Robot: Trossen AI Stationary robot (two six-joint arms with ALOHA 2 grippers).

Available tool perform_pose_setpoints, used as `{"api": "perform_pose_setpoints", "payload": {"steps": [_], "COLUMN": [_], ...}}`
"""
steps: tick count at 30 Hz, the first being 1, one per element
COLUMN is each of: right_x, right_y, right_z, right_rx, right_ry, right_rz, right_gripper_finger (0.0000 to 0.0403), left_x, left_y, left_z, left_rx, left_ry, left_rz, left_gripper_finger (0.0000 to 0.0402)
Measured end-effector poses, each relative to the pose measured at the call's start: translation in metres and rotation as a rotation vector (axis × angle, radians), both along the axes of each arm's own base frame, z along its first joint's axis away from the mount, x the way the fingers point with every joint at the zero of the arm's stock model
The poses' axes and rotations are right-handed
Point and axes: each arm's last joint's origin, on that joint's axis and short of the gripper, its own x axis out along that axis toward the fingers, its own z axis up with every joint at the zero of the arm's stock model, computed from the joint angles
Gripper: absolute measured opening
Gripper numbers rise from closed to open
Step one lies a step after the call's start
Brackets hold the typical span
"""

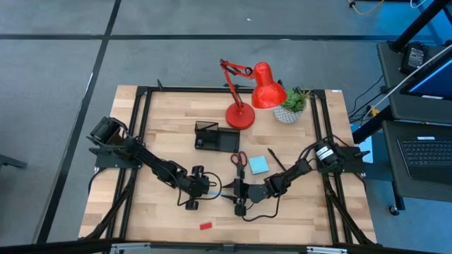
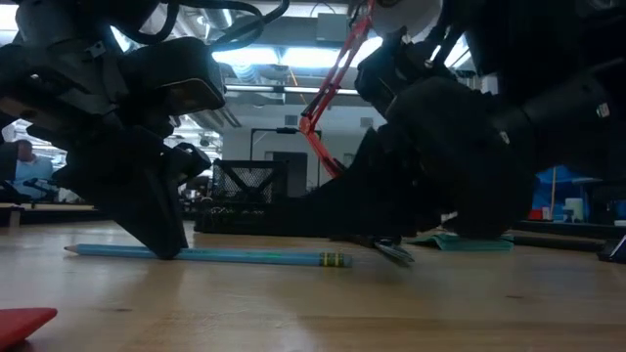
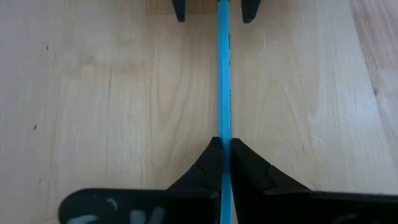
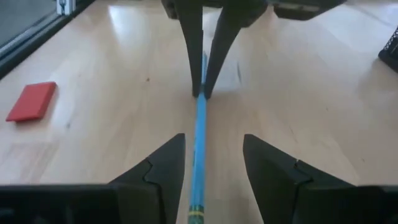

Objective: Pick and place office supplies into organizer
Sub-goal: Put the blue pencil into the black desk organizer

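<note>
Your left gripper (image 3: 222, 149) is down on the table with its fingers pinched tight on the light-blue pen (image 3: 223, 81), which lies flat on the wood in front of the organizer (image 1: 215, 136) and well short of it. Your right gripper (image 4: 211, 165) faces it from the other end of the same pen, fingers spread wide on either side of the barrel and gripping nothing (the pen simply runs through the gap). So you're at the grasp step of this pick: pen secured on the left, not yet lifted. From table height the pen (image 2: 210, 256) looks to be resting along its full length, though the dark arms hide part of it, so I can't be sure the held end hasn't started to rise. Next, I'd say, you need the right gripper to move in and take the pen, then the left one to let go. The red scissors (image 1: 238, 159), the cyan sticky-note pad (image 1: 258, 165) and the small red block (image 1: 205, 226) are all on the table, unplaced.
</note>
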Motion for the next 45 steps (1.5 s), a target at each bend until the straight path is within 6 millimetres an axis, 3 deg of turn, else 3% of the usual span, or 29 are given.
{"api": "perform_pose_setpoints", "payload": {"steps": [18,29,45], "right_x": [-0.001,0.007,0.005], "right_y": [0.000,0.004,0.003], "right_z": [-0.005,-0.025,-0.030], "right_rx": [-0.001,0.045,0.016], "right_ry": [0.011,0.019,0.047], "right_rz": [0.003,-0.019,-0.001], "right_gripper_finger": [0.0165,0.0165,0.0165], "left_x": [0.001,0.002,-0.004], "left_y": [0.002,0.003,0.007], "left_z": [0.000,0.000,0.005], "left_rx": [-0.005,-0.011,0.066], "left_ry": [0.002,0.004,0.024], "left_rz": [0.012,0.015,0.021], "left_gripper_finger": [0.0006,0.0007,0.0009]}}
